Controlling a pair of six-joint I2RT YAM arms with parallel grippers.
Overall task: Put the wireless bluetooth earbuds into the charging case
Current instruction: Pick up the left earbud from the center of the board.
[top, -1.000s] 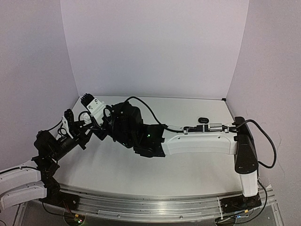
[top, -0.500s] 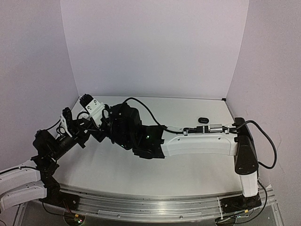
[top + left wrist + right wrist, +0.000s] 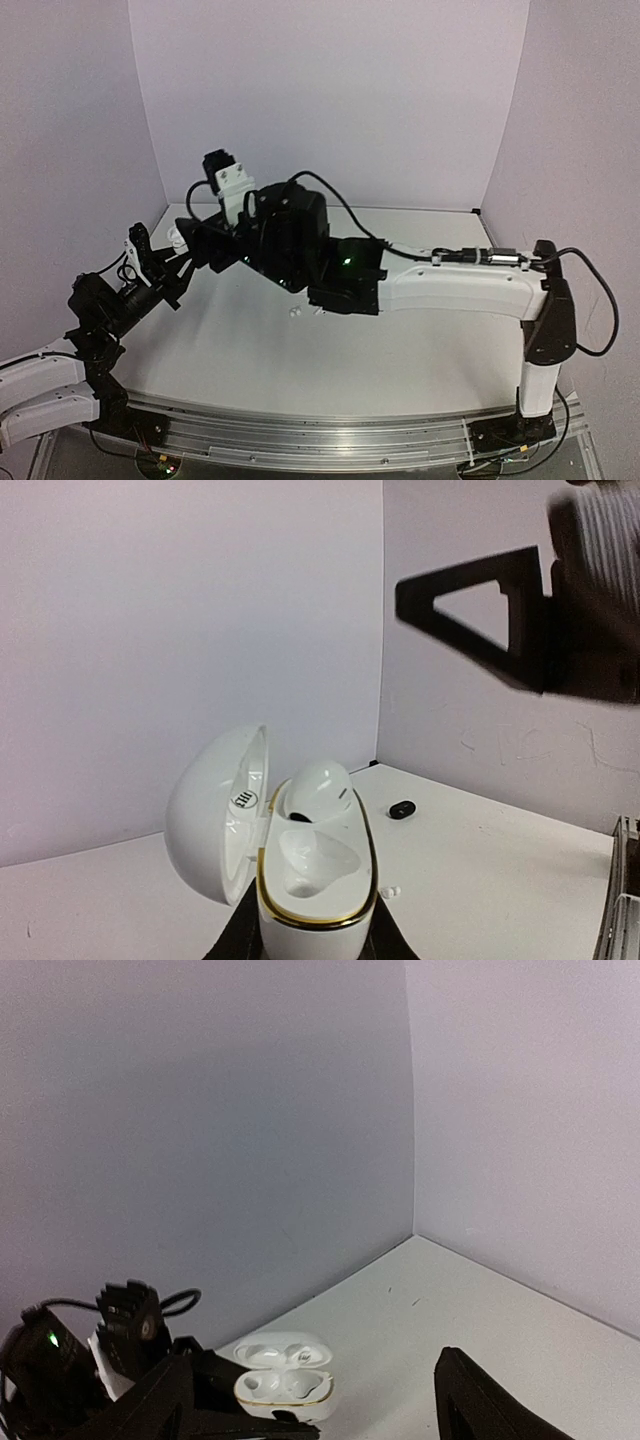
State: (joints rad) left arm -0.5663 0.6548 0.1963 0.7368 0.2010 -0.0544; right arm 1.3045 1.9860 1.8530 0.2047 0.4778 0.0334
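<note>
Tabletop white and matte, boxed in by 3 pale lilac walls that meet in corner seams. Metal rail runs along the near edge.

Left gripper sits at the far left of the surface, fingers clamped on the base of the charging case. Case is white with a gold rim, upright, lid hinged open to the left. 1 white earbud is seated in the far well; the near well is hollow.

1 black oval object lies on the table toward the back wall, well apart from the case. Small white speck lies near the case, too small to identify.

Right gripper is near the case, fingers spread wide with nothing between them.
</note>
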